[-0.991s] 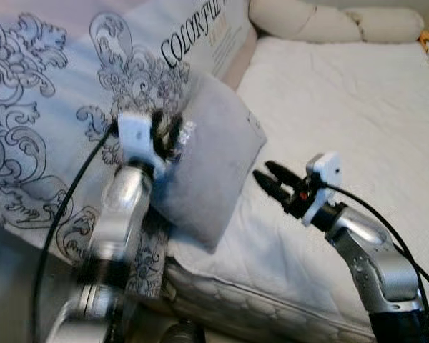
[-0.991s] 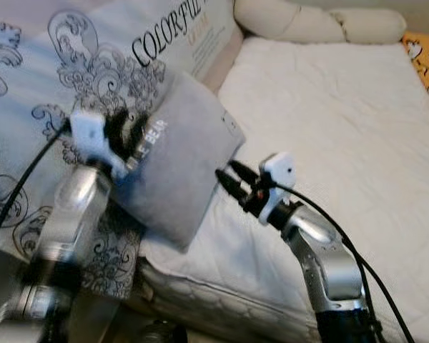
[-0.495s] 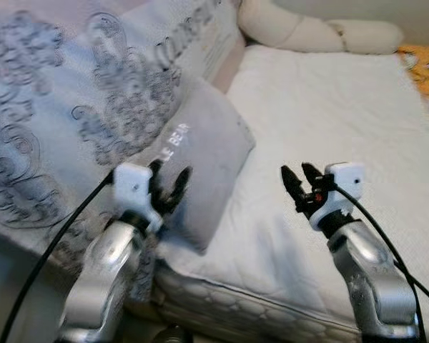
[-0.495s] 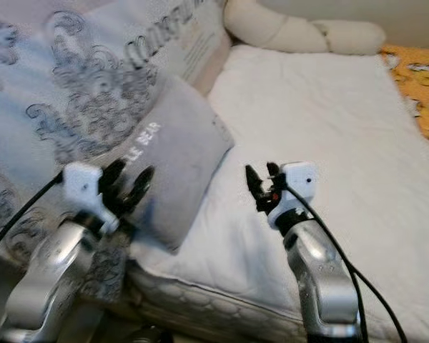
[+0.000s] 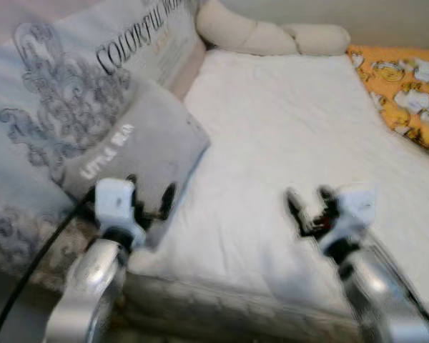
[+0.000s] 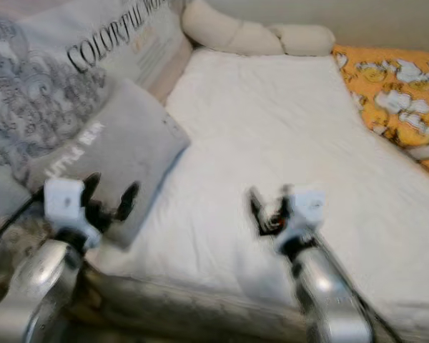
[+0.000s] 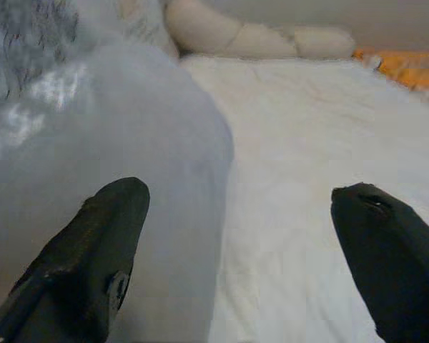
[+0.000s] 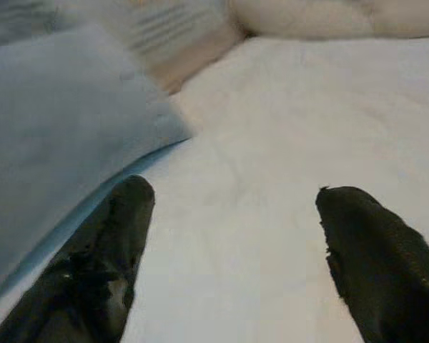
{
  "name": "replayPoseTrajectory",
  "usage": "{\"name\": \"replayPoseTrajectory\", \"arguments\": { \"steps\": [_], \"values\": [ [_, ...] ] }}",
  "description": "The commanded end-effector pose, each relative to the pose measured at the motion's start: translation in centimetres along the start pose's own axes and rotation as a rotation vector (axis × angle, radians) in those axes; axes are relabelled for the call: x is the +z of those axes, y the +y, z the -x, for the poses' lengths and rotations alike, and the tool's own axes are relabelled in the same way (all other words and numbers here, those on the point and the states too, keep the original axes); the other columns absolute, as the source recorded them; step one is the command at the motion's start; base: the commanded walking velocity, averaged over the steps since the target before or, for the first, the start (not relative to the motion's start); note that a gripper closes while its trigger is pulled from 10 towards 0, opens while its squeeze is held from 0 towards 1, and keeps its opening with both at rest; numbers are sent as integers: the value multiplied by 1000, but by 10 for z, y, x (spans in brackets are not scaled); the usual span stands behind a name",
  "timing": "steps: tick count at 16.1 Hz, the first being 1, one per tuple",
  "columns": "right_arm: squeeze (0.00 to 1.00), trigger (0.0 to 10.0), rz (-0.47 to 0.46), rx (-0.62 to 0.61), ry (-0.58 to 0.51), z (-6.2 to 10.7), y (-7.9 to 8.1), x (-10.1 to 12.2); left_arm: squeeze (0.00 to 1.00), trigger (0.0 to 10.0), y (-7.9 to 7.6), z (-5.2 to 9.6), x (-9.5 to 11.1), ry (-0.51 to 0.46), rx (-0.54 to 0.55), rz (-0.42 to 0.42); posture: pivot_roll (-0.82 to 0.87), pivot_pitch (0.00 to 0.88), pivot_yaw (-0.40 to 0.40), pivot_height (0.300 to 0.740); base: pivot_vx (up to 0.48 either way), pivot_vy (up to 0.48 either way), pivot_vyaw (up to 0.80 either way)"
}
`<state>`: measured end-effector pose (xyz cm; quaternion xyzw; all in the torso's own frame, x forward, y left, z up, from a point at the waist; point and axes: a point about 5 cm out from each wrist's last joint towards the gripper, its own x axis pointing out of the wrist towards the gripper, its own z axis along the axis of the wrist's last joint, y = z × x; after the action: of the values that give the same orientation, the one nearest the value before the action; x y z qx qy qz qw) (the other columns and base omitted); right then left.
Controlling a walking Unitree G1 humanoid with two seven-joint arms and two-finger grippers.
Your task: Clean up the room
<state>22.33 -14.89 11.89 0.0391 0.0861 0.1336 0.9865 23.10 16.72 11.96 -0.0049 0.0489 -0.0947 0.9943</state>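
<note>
Blurred, only partly legible white capitals reading "LITTLE BEAR" run along the small grey square fabric cushion (image 5: 132, 153), which lies on the left edge of the bed, propped against a large pale blue-grey bedding package with dark scrollwork print (image 5: 53, 107). That package carries big black serif letters, "COLORFUL" followed by a word cut off at the frame's edge, above a cream label panel whose smaller print is too blurred to read.

The bed is covered by a white, lightly wrinkled sheet (image 5: 286, 136). At its head rests a long cream sausage-shaped bolster (image 5: 272, 37) against a plain beige wall. Along the right side spreads an orange blanket with white cartoon figures (image 5: 404, 96).

The left end effector (image 5: 150, 204) hovers at the near corner of the grey cushion, fingers spread wide with nothing between them; in the left wrist view one finger overlaps the cushion and the other the sheet. The right end effector (image 5: 305, 207), blurred, is over the bare sheet, its fingers likewise wide apart and empty.
</note>
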Motion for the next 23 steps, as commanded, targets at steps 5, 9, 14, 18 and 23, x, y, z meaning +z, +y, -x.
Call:
{"name": "replayPoseTrajectory", "arguments": {
  "steps": [5, 9, 14, 18, 23],
  "values": [
    [1000, 10000, 50, 0, -27, -9, 4, 6, 1000, 10000, 1, 2, 9, -10, 55, 36, -1, 0, 10, 740, 0, -480, 0],
    [1000, 10000, 62, -84, -34, -8, -17, 7, 1000, 10000, -3, -4, 3, 8, 69, 36, 0, 0, 1, 740, 0, -480, 0],
    [1000, 10000, 84, -220, 98, -19, -41, -3, 1000, 10000, -11, -20, 3, 15, 9, -28, 39, 0, -58, 740, 0, -445, 0],
    [1000, 10000, 141, -247, 100, -30, -39, -5, 937, 10000, -3, -20, 11, -2, 75, -44, 49, 0, -58, 740, 0, 0, 0],
    [1000, 10000, 112, -245, 175, -29, -32, -19, 0, 10000, -9, -17, 4, 17, 9, -35, 35, 0, -63, 740, 0, 0, 0]
  ]
}}
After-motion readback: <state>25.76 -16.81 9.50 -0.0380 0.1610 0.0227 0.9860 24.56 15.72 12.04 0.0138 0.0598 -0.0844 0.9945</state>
